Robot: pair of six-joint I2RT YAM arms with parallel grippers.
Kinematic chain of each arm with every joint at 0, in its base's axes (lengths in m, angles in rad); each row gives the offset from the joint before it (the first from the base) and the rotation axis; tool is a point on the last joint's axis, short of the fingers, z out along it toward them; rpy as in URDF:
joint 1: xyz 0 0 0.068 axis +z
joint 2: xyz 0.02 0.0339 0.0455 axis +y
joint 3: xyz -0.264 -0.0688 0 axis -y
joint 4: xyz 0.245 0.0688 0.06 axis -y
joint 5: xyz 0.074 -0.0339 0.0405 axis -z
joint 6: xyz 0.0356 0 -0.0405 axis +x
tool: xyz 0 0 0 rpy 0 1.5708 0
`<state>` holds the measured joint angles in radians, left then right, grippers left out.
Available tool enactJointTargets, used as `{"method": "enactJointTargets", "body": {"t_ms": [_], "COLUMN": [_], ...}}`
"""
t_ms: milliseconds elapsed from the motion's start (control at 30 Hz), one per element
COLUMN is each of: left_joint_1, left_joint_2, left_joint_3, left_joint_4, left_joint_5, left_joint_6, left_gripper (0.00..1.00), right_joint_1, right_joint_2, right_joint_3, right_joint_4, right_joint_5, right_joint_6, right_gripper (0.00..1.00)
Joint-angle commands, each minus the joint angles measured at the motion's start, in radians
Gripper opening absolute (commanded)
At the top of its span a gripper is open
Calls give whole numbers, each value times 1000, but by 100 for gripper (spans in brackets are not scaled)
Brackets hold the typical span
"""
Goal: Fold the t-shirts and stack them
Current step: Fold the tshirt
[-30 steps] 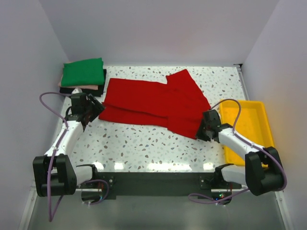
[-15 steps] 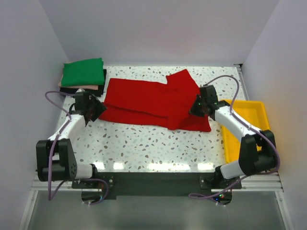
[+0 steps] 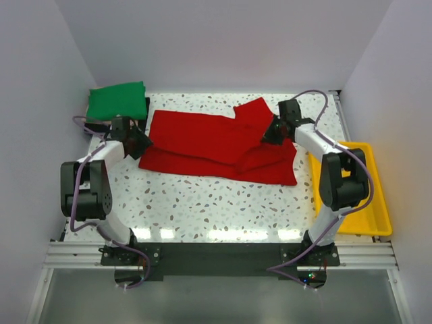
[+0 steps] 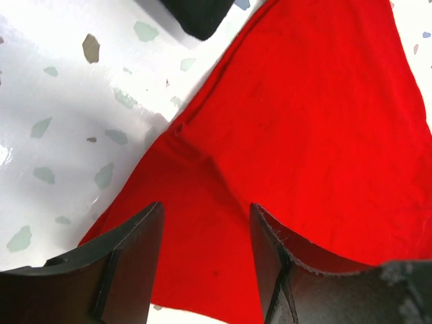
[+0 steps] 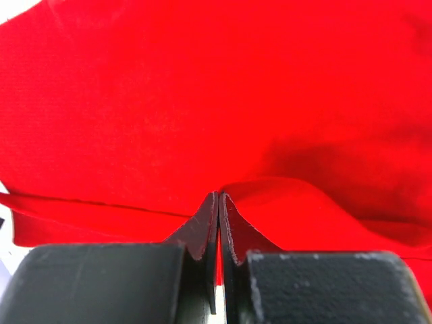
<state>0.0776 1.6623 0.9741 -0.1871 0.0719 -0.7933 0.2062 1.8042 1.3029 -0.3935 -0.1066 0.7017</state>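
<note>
The red t-shirt (image 3: 202,142) lies spread across the table's middle, its right part doubled over. My right gripper (image 3: 268,133) is shut on a pinched fold of that red cloth (image 5: 169,101), the jaws pressed together in the right wrist view (image 5: 219,196). At the shirt's left edge my left gripper (image 3: 138,140) is open. In the left wrist view its jaws (image 4: 206,216) straddle the red cloth (image 4: 317,121) without pinching it. A green folded t-shirt (image 3: 116,101) tops a pile at the back left, with a black one (image 3: 146,108) showing beneath it.
A yellow tray (image 3: 361,196) stands along the right side of the speckled table (image 3: 202,202), partly under the right arm. White walls close in the left, back and right. A corner of black cloth (image 4: 199,13) shows at the top of the left wrist view.
My right gripper closed on the shirt's lower right part and carried it toward the back, folding it over. My left gripper moved back along the shirt's left edge, staying open.
</note>
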Motion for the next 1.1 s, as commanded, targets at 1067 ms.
{"method": "enactJointTargets", "body": {"t_ms": [1067], "left_joint_1": [-7], "left_joint_2": [30], "left_joint_3": [6], "left_joint_4": [3], "left_joint_5": [-86], "left_joint_6": [-1], "left_gripper": [58], "right_joint_1": [-146], "right_joint_2": [66], "right_joint_3": [70], "right_joint_4": [91], "right_joint_5": [-62], "right_joint_6": [35], "right_gripper": [14]}}
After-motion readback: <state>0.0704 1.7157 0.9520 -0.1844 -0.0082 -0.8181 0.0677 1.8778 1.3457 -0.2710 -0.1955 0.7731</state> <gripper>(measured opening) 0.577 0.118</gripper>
